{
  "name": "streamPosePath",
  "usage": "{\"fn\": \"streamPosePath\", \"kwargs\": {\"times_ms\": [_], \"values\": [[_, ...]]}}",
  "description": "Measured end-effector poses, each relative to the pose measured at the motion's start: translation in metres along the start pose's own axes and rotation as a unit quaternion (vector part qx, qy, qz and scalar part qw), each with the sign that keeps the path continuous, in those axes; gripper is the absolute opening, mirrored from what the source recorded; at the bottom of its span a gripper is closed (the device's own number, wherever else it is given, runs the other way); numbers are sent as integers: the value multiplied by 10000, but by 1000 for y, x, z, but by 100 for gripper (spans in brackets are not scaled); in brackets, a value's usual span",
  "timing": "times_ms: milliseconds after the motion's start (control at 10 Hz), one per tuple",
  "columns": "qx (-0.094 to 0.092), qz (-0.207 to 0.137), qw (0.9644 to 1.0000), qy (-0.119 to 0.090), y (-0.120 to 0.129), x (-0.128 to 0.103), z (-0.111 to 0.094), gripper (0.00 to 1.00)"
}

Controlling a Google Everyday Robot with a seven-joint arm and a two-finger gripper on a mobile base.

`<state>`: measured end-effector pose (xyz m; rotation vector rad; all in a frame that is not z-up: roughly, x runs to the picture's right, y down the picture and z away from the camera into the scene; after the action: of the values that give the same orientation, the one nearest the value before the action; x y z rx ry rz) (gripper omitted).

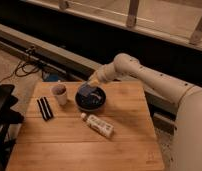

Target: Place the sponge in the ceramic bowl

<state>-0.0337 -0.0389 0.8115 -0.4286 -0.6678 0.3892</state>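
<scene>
counter (129, 145): pale wood, lined grain, matt | ceramic bowl (100, 104): dark, glossy glaze | sponge (86, 91): blue, soft, matt | cup (59, 93): white, smooth outside, dark inside | tube (98, 125): white, smooth, labelled | arm (159, 85): off-white smooth shell, slight sheen | pincer (90, 84): frame centre, at the bowl's upper-left rim, pale, finish unclear

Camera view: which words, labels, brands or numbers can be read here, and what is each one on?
No text can be read.
White tube on the wooden table: label with dark marks, too blurred to read.
Ceramic bowl, sponge, white cup: no text seen.
Gripper, above the ceramic bowl by the sponge: no marking seen.
</scene>
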Motion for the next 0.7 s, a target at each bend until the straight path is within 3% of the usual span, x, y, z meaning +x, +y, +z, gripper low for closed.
{"fn": "streamPosePath", "kwargs": {"times_ms": [200,400,700], "values": [[-22,89,9999,103,3,5,-5,77],[-72,157,9997,171,6,8,-6,80],[-110,185,9997,108,6,9,-5,80]]}}
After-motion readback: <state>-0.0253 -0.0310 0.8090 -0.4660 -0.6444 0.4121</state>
